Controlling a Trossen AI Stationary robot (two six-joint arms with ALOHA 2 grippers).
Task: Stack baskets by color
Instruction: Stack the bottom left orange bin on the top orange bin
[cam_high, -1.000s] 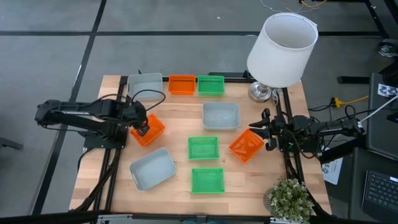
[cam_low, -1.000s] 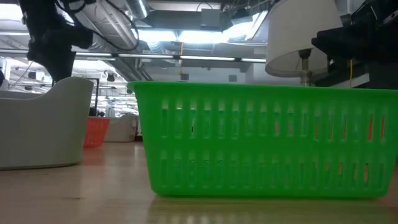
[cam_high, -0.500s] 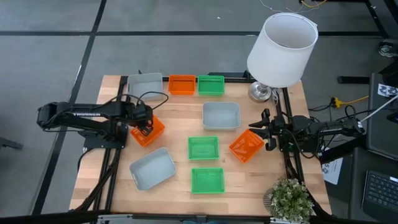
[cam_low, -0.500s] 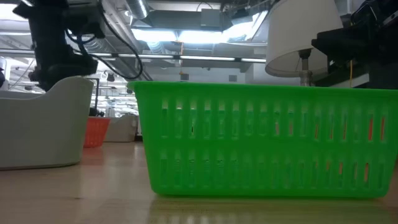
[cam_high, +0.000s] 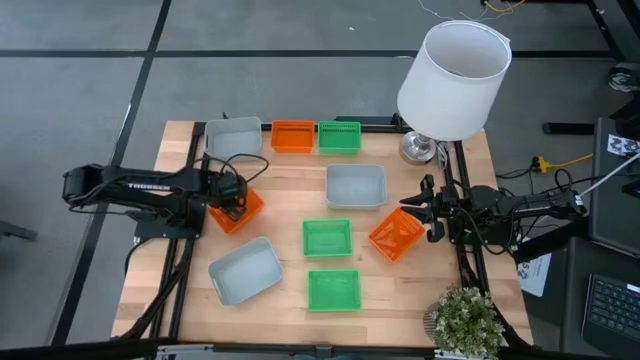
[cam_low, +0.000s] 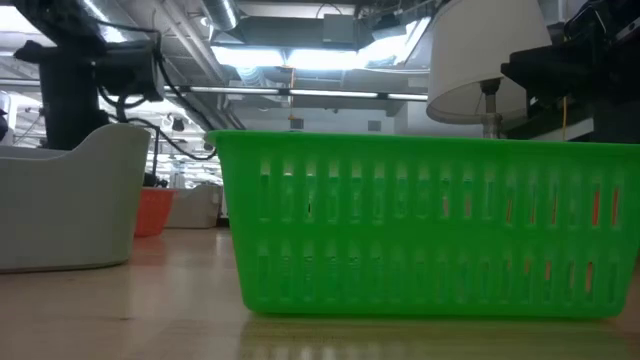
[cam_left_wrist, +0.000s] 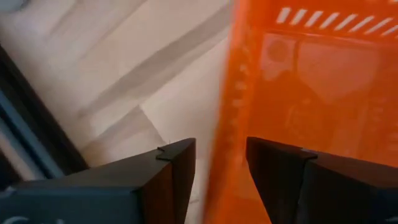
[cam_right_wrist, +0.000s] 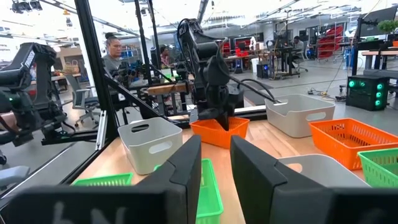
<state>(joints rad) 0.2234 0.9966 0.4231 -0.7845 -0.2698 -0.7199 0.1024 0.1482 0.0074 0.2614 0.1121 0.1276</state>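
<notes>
- On the table from above: nine baskets lie unstacked. Grey basket (cam_high: 233, 138), orange basket (cam_high: 292, 135) and green basket (cam_high: 339, 136) stand in a row along the far edge; second grey basket (cam_high: 355, 186) mid-table; two green baskets (cam_high: 327, 238) (cam_high: 333, 289) nearer the front; third grey basket (cam_high: 246, 270) front left; tilted orange basket (cam_high: 394, 234) at right.
- Left gripper (cam_high: 231, 208) sits over the edge of the left orange basket (cam_high: 243, 211). Right gripper (cam_high: 427, 210) hovers just beside the tilted orange basket, holding nothing. White lamp (cam_high: 452, 80) stands at the far right corner.
- Low view: green basket (cam_low: 430, 225) fills the foreground, grey basket (cam_low: 70, 200) at left.
- Left wrist view: fingers (cam_left_wrist: 174, 171) stand apart, straddling the orange wall (cam_left_wrist: 227, 106) without clamping it.
- Right wrist view: fingers (cam_right_wrist: 186, 171) are slightly parted and empty; people sit in the room beyond.
</notes>
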